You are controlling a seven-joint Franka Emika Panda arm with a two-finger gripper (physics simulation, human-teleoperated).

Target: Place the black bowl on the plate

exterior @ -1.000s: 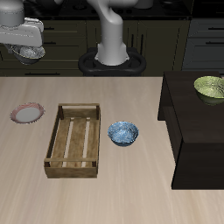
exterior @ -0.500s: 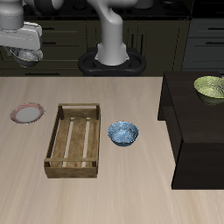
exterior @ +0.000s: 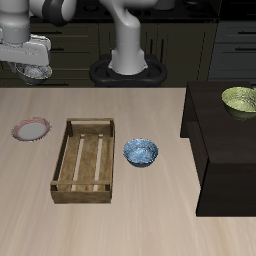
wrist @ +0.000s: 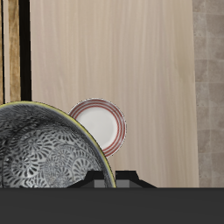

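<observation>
The gripper (exterior: pixel 36 70) hangs high above the table's far corner, above and behind the plate (exterior: pixel 31 129), and it is clamped on the black bowl (exterior: pixel 36 72), which hangs under it clear of the table. In the exterior view the bowl shows only as a small rounded shape with a pale speckled look beneath the grey gripper body. The wrist view gives more: the black bowl (wrist: pixel 48 153) fills much of it, its inside covered in a dense grey-white mottled pattern on dark, and its rim a thin olive-yellow line around the edge. The fingertips themselves are visible there, one on each side of the bowl's rim at the bottom of the view.

The plate (wrist: pixel 99 125) lies flat on the pale wooden table (exterior: pixel 150 215), small and round, with a pinkish-red ringed rim and a whitish centre. In the wrist view it peeks out just past the bowl's rim, partly overlapped by it.

Beside the plate, toward the table's middle, sits a shallow wooden tray (exterior: pixel 86 160), and next to that a blue-patterned bowl (exterior: pixel 141 152). A pale green bowl (exterior: pixel 240 99) rests on a dark raised block (exterior: pixel 225 150) at the other end of the table.
</observation>
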